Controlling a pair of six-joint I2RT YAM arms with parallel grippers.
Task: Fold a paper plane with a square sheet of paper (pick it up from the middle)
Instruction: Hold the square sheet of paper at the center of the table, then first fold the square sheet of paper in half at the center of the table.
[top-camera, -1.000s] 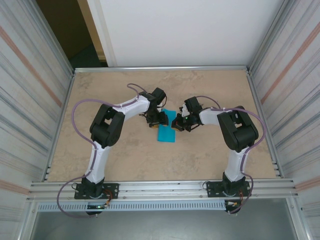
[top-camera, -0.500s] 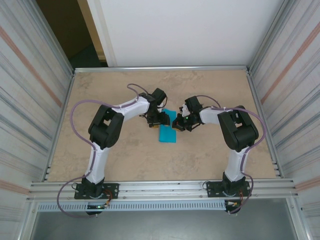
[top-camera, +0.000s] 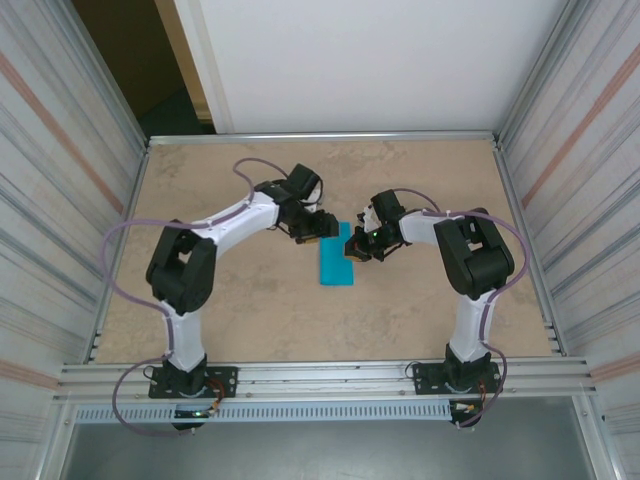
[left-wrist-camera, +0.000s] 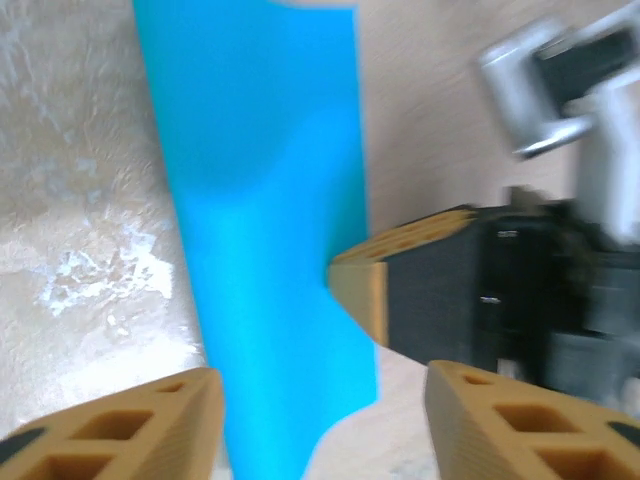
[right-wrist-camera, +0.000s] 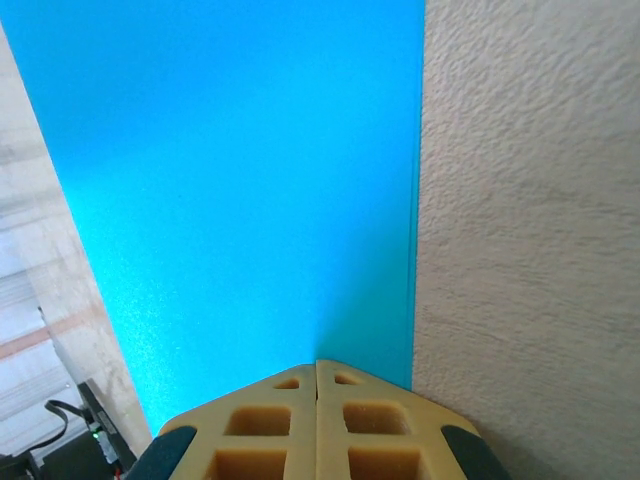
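Left gripper (top-camera: 313, 239) retreated, half-open, empty; right gripper (right-wrist-camera: 317, 398) closed, pressing paper (top-camera: 336, 263).

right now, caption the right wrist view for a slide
Shut right gripper over one edge of the turquoise paper

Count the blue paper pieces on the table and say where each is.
1: a narrow turquoise-blue paper rectangle lies flat between the left gripper and right gripper; none seems hidden.
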